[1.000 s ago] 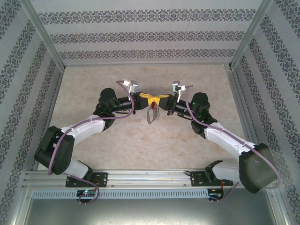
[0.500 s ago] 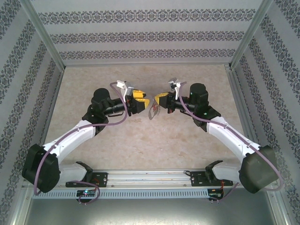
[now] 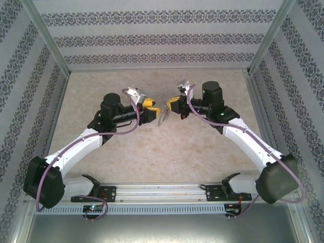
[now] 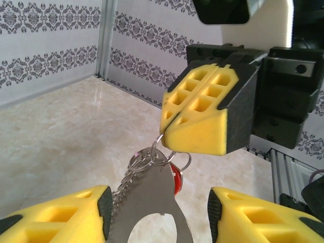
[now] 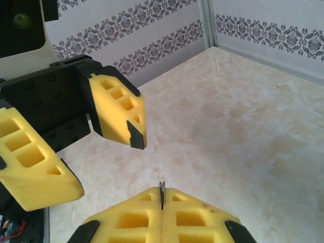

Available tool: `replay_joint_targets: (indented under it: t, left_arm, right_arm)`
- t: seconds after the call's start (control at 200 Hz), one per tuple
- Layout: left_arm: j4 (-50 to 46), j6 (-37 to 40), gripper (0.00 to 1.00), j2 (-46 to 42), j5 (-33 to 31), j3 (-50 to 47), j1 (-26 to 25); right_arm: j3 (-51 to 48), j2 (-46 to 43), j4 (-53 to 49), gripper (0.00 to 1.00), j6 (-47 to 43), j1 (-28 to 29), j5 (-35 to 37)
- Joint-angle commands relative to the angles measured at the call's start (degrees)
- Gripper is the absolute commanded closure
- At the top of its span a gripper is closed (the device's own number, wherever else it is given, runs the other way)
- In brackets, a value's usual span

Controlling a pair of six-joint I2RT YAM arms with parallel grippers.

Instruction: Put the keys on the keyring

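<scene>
The keyring [image 4: 152, 200], a flat grey metal loop with small silvery clips [image 4: 120, 191] on its left edge, hangs above the table between the two grippers [image 3: 163, 117]. My right gripper [image 4: 171, 132] is shut on a small split ring [image 5: 162, 186] at the loop's top. The key's red head [image 4: 176, 178] peeks out behind the loop; its shaft is hidden. My left gripper [image 4: 158, 212] is open, its yellow fingers wide on either side of the loop; the clip edge lies near the left pad [image 4: 105, 207], the right pad stands apart. From above, the left gripper [image 3: 153, 111] faces the right gripper [image 3: 169, 107].
The beige marble-patterned tabletop [image 3: 152, 152] is ringed by patterned walls [image 3: 152, 38] with aluminium posts [image 3: 266, 35]. A metal rail [image 3: 162, 191] carries both arm bases at the near edge.
The two grippers, touching a second ago, have drawn apart. The left arm swung out to the left. The keyring stayed at about the same height, hanging between them.
</scene>
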Motion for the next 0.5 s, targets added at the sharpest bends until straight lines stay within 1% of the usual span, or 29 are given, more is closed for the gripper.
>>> replay_joint_targets:
  t: [0.0,0.285,0.495]
  left_arm:
    - [-2.5,2.4,0.46,0.8,-0.9,3.1,0.8]
    - [-4.9,3.0,0.42,3.3,-0.5,4.5,1.1]
    - [-5.4,1.7,0.40,6.5,3.4,6.7,1.7]
  right_arm:
    - [3.5,1.1,-4.2,1.00,-4.3,0.1,-1.8]
    - [6.5,1.8,-11.6,1.00,-9.8,-0.4,-2.2]
    - [8.2,1.3,-15.0,1.00,-11.5,-1.1,-5.2]
